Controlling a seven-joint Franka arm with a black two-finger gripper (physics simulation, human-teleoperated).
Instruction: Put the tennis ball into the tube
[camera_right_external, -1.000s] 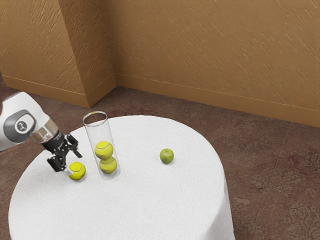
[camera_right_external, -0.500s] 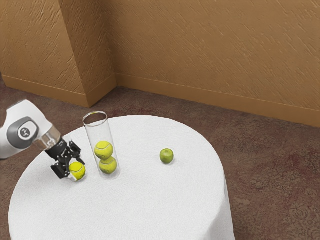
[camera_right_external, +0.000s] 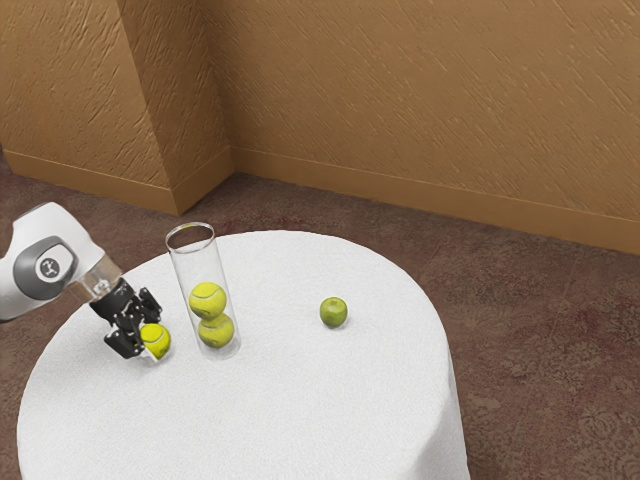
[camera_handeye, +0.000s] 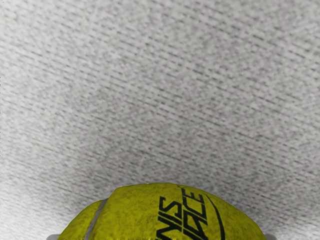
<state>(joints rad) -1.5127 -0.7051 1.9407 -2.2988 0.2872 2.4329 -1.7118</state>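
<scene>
Sitting low, tennis ball (camera_right_external: 156, 342): at the tablecloth (camera_right_external: 300, 400), toward the exterior view's left, between both jaws; yellow, with dark lettering and a pale seam in the wrist view.
Gripper (camera_right_external: 154, 337): black, slanting down over the tennis ball, jaws closed on it from two sides.
Arm (camera_right_external: 40, 235): white and grey, reaching in from the exterior view's left.
Tube (camera_right_external: 203, 262): clear, upright, open at the top, near the tennis ball on the exterior view's right of it, apart from the gripper.
Inside the tube: upper ball (camera_right_external: 208, 300) stacked on lower ball (camera_right_external: 215, 332), both yellow.
Apple (camera_right_external: 333, 312): green, farther to the exterior view's right, well apart from the tube.
Table: round, covered in white.
Far side: brown textured wall (camera_right_external: 400, 100), dark patterned carpet (camera_right_external: 540, 350) below.
</scene>
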